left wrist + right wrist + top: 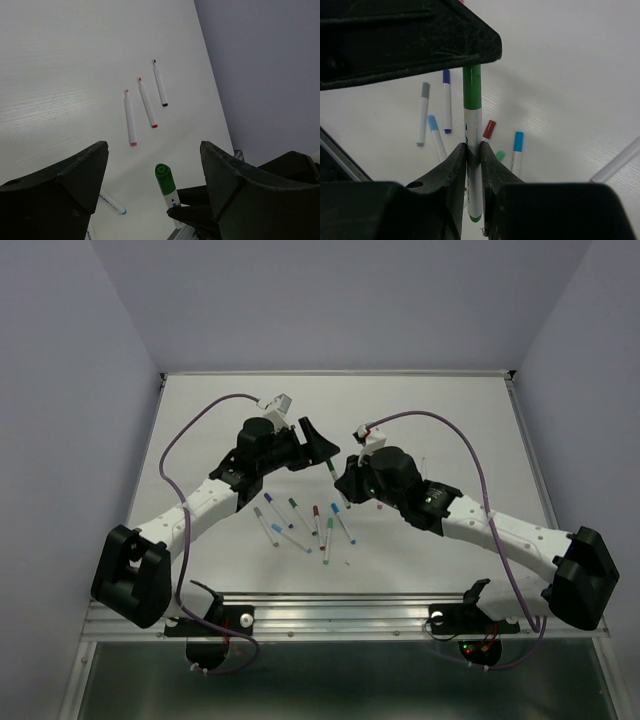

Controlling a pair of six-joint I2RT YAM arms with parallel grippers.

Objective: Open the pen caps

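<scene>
The right gripper [472, 150] squeezes the green pen [472, 125] by its white middle, and its green cap [164, 177] pokes out from it toward 12 o'clock, inside the wide-open, empty left gripper [154, 152], which should pinch only the cap and pull straight off, not sideways.

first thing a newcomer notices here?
The green pen held above mid-table: the right gripper is shut on its white barrel, and the capped end sits inside the open left gripper. Next, the loose pens scattered on the white table just below, toward the arm bases.
</scene>
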